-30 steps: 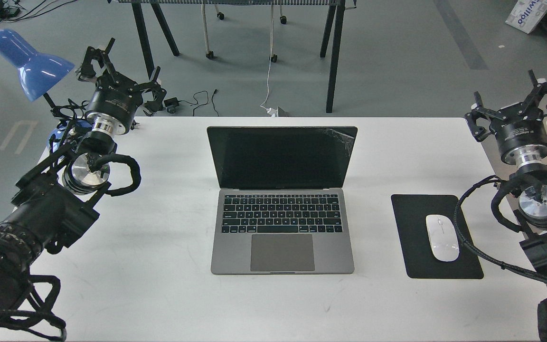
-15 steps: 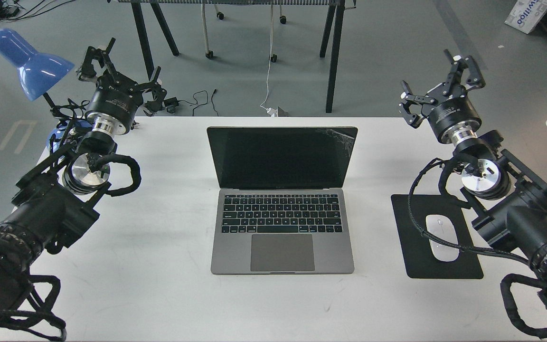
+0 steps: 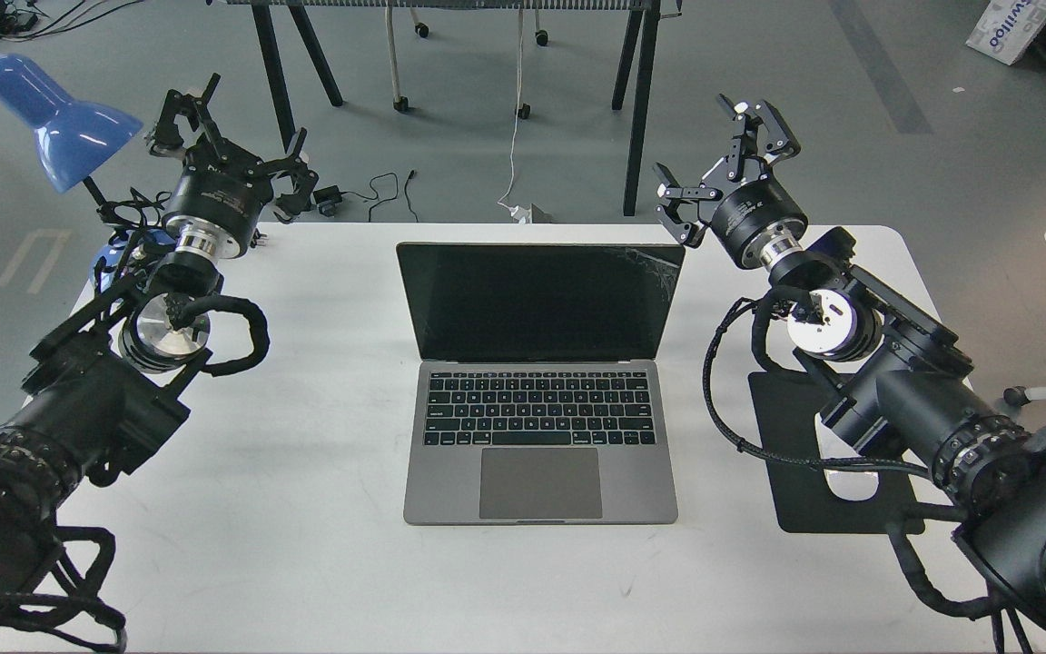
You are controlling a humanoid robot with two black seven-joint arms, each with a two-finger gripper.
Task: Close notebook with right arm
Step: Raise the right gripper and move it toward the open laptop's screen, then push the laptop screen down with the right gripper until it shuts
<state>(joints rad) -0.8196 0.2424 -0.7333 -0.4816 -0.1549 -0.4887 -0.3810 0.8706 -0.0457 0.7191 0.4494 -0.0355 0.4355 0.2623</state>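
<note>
The space-grey notebook point(image 3: 539, 381) stands open in the middle of the white table point(image 3: 323, 563), dark screen upright and facing me, cracked at its top right corner. My right gripper point(image 3: 723, 154) is open, with black finger tips, just right of and above the screen's top right corner, not touching it. My right arm point(image 3: 904, 391) reaches in from the lower right over the mouse pad. My left gripper point(image 3: 232, 136) is open and empty at the table's far left corner.
A black mouse pad point(image 3: 786, 454) with a white mouse point(image 3: 850, 486), mostly hidden by my right arm, lies right of the notebook. A blue desk lamp point(image 3: 55, 118) stands at the far left. Black table legs point(image 3: 636, 109) and cables are on the floor behind.
My right arm has swung left from the table's right edge across the mouse pad; its open gripper now sits beside the screen's top right corner. The left arm and notebook have not moved.
</note>
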